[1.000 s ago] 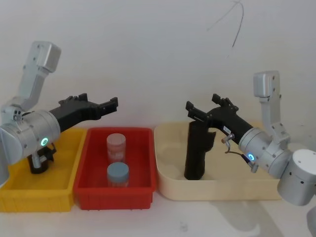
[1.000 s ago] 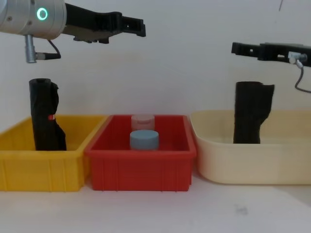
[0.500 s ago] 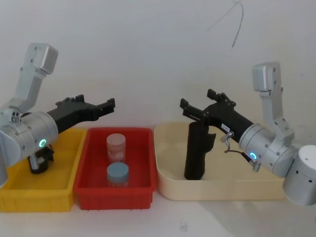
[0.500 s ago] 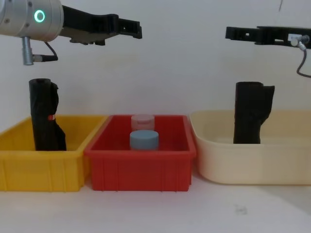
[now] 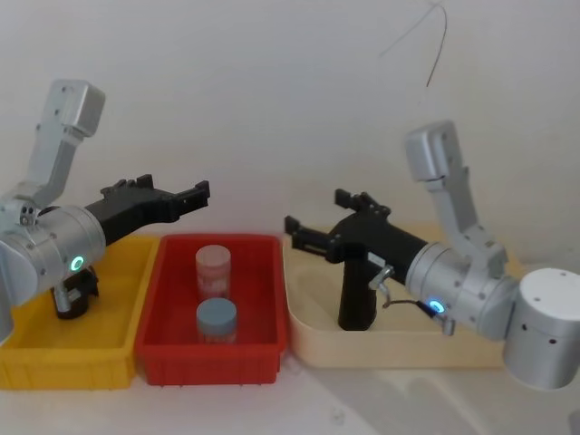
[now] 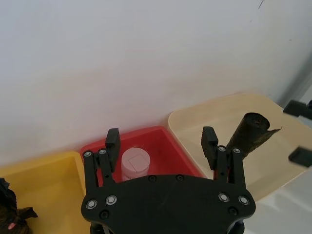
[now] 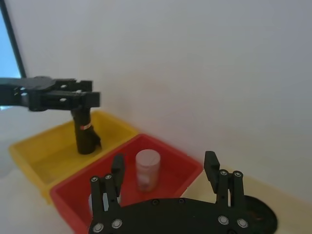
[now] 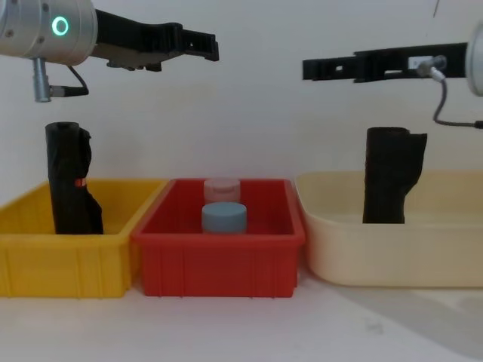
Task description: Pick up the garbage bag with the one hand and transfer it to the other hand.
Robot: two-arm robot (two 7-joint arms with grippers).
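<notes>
L pincer [image 6: 161, 135] open; bag [image 8: 386, 177] upright in cream bin [image 8: 392, 260].

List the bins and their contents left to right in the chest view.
Yellow bin, red-marked black bag roll standing in it → red bin, blue-lidded jar in front of a pale jar → cream tub, second black bag roll standing in it. Above: left gripper, then right gripper, both open.
</notes>
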